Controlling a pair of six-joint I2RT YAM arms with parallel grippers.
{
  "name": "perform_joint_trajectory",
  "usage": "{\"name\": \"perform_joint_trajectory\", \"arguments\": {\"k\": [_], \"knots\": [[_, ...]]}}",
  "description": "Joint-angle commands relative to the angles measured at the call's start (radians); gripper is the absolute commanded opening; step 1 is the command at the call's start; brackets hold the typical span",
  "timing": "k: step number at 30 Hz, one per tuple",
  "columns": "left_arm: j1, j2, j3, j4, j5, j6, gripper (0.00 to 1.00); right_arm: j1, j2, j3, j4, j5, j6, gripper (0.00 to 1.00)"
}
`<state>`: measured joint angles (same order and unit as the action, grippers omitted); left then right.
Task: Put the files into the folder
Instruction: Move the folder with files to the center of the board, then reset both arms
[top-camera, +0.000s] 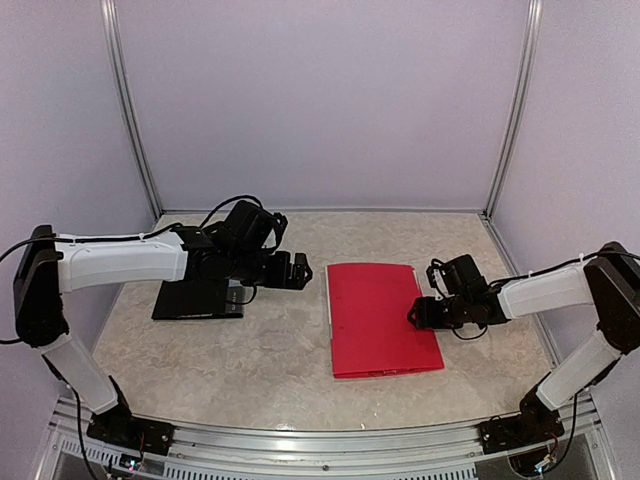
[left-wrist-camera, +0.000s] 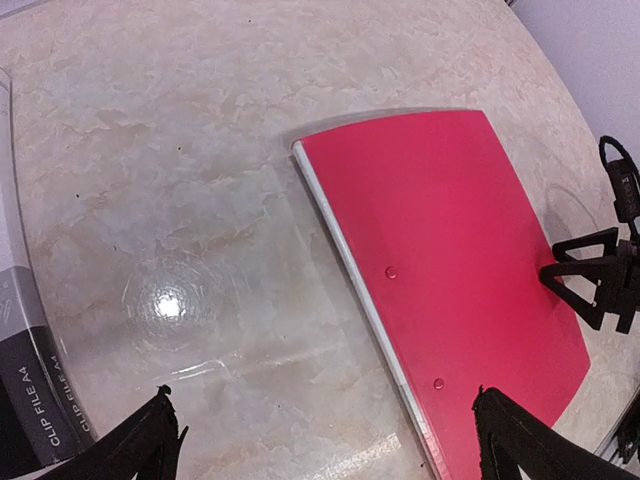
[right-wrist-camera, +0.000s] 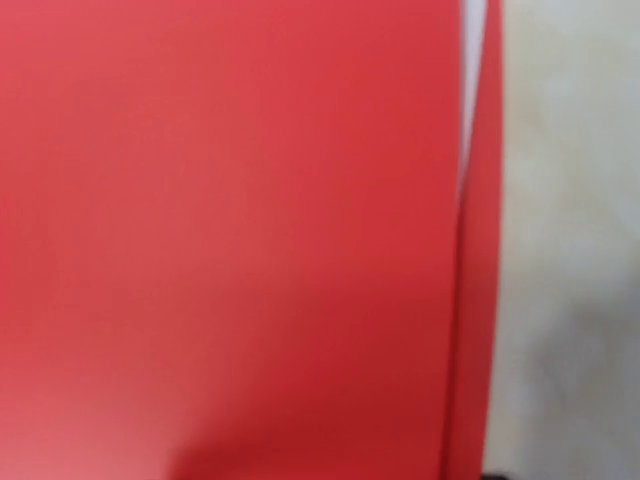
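Two arms reach in from the sides over a marbled table (top-camera: 250, 355).

Folder: the red folder (top-camera: 385, 320) lies flat and closed, right of centre in the overhead view, long side running away from the bases. Two small round studs show on its cover near the left edge in the left wrist view.

Files: no loose sheet lies on the table. In the right wrist view a narrow sliver of white, the files (right-wrist-camera: 472, 60), shows between two red layers at the upper right of the frame, placing them inside the folder. A pale strip (left-wrist-camera: 345, 255) also runs along the folder's left long edge; whether it is paper or the spine cannot be determined.

Left gripper (top-camera: 300, 270): spread wide and holding nothing. Both its dark fingertips (left-wrist-camera: 155, 445) stand far apart at the bottom of its own camera frame. It sits left of the folder and clear of it, above bare table.

Right gripper (top-camera: 418, 312): positioned at the folder's right long edge, over the cover. The left wrist view shows one triangular finger at that edge. Its own camera is filled by blurred red cover, and it is part open.

Other: a black clip-file pack (top-camera: 195, 300), labelled "CLIP FILE A4", lies beneath the left arm at left of centre.
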<state>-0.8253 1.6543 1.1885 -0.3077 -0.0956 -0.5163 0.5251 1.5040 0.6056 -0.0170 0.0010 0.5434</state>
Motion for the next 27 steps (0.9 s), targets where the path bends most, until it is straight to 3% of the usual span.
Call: {"name": "perform_joint_trajectory", "arguments": {"k": [1, 9, 14, 22, 27], "knots": [[-0.005, -0.049, -0.029, -0.004, -0.062, -0.011, 0.99, 0.005, 0.073, -0.042, 0.100, -0.062, 0.090, 0.65], [-0.008, -0.059, -0.046, -0.029, -0.105, -0.022, 0.99, 0.110, 0.214, 0.114, 0.176, 0.049, 0.191, 0.63], [-0.008, -0.087, -0.066, -0.061, -0.187, -0.018, 0.99, 0.167, 0.272, 0.251, 0.100, 0.159, 0.148, 0.67], [-0.006, -0.223, -0.169, 0.110, -0.271, 0.162, 0.99, 0.171, 0.065, 0.275, 0.025, 0.359, -0.157, 0.77], [0.012, -0.321, -0.239, 0.223, -0.306, 0.270, 0.99, 0.168, -0.089, 0.269, -0.022, 0.502, -0.355, 0.92]]}}
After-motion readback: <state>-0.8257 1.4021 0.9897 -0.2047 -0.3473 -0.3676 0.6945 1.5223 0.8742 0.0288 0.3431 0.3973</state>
